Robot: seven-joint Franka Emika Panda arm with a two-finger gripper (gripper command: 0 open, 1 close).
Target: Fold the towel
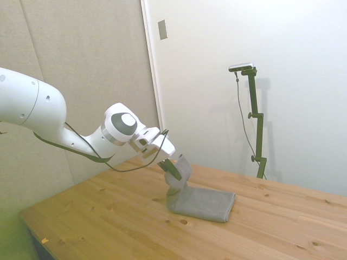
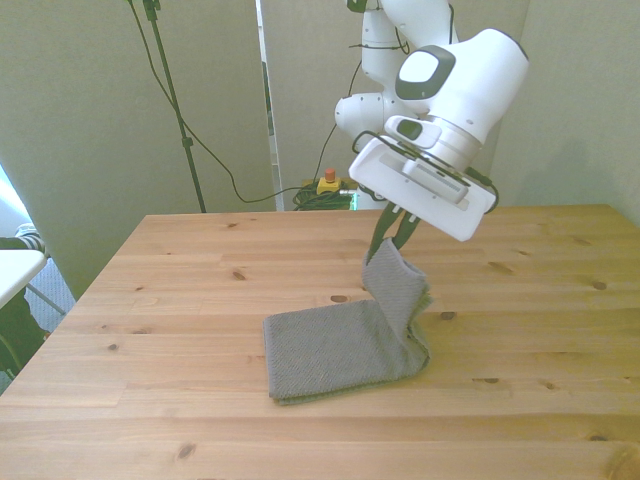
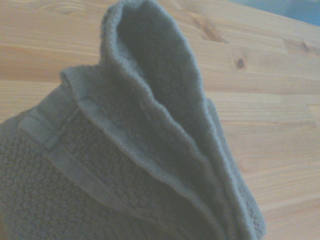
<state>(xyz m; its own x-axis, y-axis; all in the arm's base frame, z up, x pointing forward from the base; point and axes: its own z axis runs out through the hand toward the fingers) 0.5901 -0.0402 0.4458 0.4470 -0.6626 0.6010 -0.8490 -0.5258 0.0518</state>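
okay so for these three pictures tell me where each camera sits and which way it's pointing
Side view: stands off one side of the table, looking across it; the white arm enters from the picture's left, gripper shut on the towel.
Front view: across the table, facing the robot; gripper lifts one end of the towel.
Wrist view: on the wrist, close above the towel; nothing of the robot shows.
Shared: all three show the towel on the wooden table.
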